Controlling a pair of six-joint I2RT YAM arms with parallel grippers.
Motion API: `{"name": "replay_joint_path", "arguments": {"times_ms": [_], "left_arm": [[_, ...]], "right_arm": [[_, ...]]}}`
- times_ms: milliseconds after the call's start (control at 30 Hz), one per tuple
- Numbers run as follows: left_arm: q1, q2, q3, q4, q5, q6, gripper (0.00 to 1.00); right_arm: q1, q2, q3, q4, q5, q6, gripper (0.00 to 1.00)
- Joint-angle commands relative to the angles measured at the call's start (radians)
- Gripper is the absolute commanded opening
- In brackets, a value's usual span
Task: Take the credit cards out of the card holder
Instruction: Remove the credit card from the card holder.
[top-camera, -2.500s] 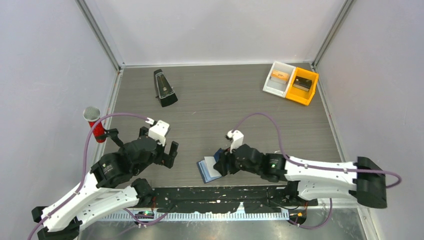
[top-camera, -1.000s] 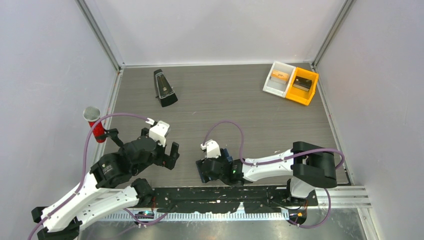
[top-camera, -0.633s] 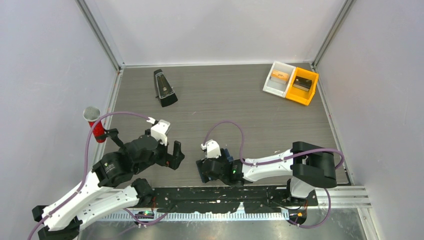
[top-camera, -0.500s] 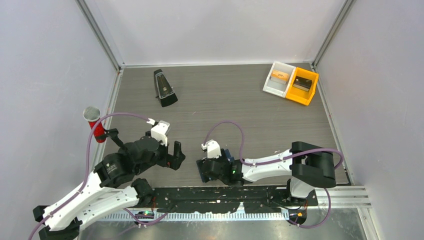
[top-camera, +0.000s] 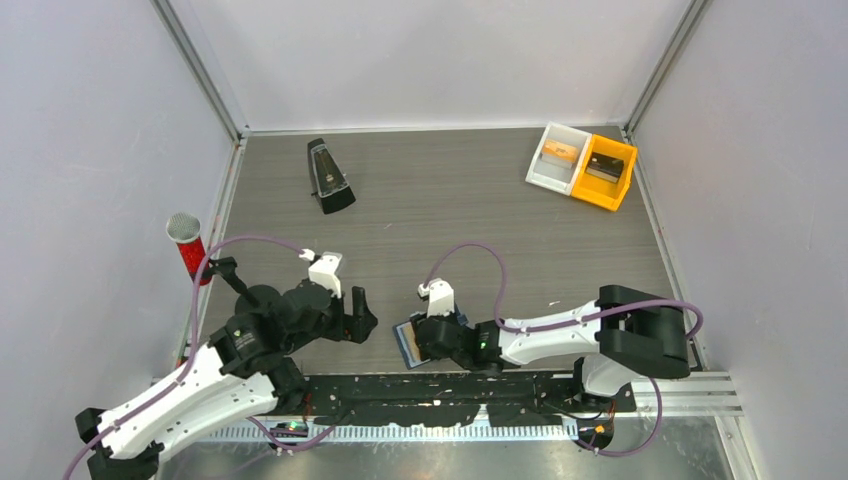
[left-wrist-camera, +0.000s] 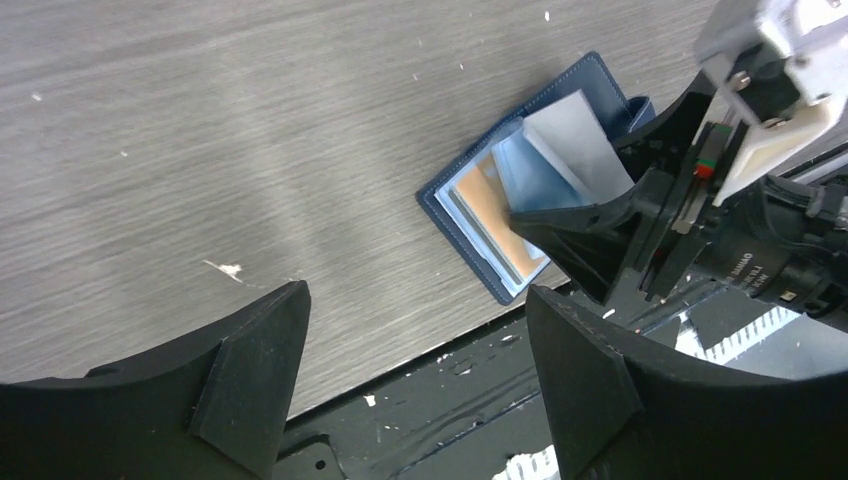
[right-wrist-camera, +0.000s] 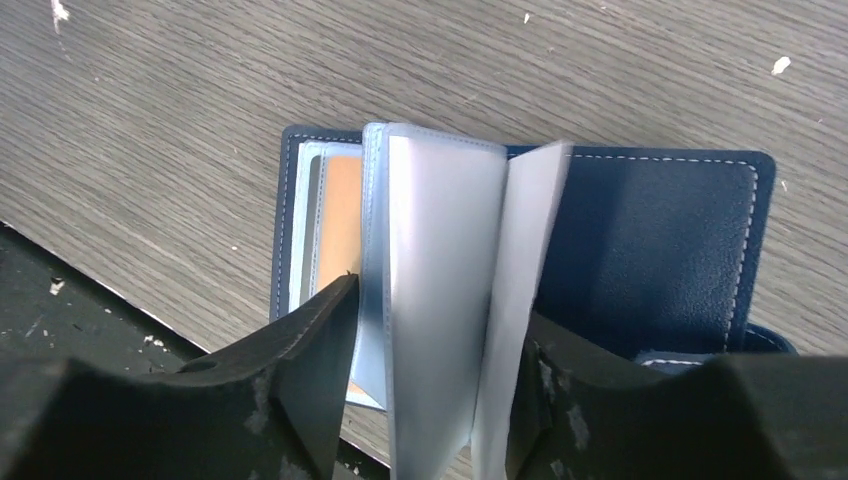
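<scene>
Brought the spread left claw (top-camera: 356, 316) rightward, nearer the dark navy-blue bifold card holder (top-camera: 407, 341) lying open at lower centre on the grey wood-grain worktop (top-camera: 450, 200). Closing the right claw around its raised pale leaves. Yet to pull the thin orange-yellow card (right-wrist-camera: 340, 220) from its slot.

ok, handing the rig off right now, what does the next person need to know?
Left end effector: open, empty, hovering apart from the card holder, on its left in the top view.
Right end effector: fingers straddle the upright clear sleeves; cannot tell if they are clamped.
Card holder lies open on the table at the near edge. Orange card sits in an inside pocket. A second card is not identifiable.
Done: holder opened.
Left: pull the cards out.
</scene>
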Motion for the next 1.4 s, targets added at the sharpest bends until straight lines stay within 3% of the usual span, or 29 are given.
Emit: {"name": "replay_joint_path", "arguments": {"times_ms": [0, 300, 400, 633, 833, 1100, 1367], "left_arm": [[-0.001, 0.062, -0.042, 0.134, 0.061, -0.071, 0.79], [-0.002, 0.237, -0.094, 0.296, 0.098, -0.124, 0.61], [0.001, 0.328, -0.094, 0.333, 0.082, -0.136, 0.51], [0.011, 0.523, -0.021, 0.351, 0.077, -0.143, 0.33], [0.013, 0.672, 0.017, 0.468, 0.175, -0.141, 0.26], [0.013, 0.742, 0.012, 0.563, 0.267, -0.154, 0.23], [0.013, 0.709, -0.029, 0.66, 0.381, -0.159, 0.23]], "right_arm": [[-0.024, -0.063, -0.041, 0.136, -0.036, 0.045, 0.54], [-0.075, -0.096, -0.166, 0.362, -0.182, 0.095, 0.43], [-0.101, -0.117, -0.247, 0.531, -0.252, 0.128, 0.41], [-0.117, -0.144, -0.314, 0.614, -0.275, 0.14, 0.4], [-0.122, -0.152, -0.327, 0.63, -0.292, 0.138, 0.42], [-0.126, -0.17, -0.341, 0.625, -0.291, 0.136, 0.43], [-0.127, -0.218, -0.316, 0.494, -0.257, 0.116, 0.6]]}}
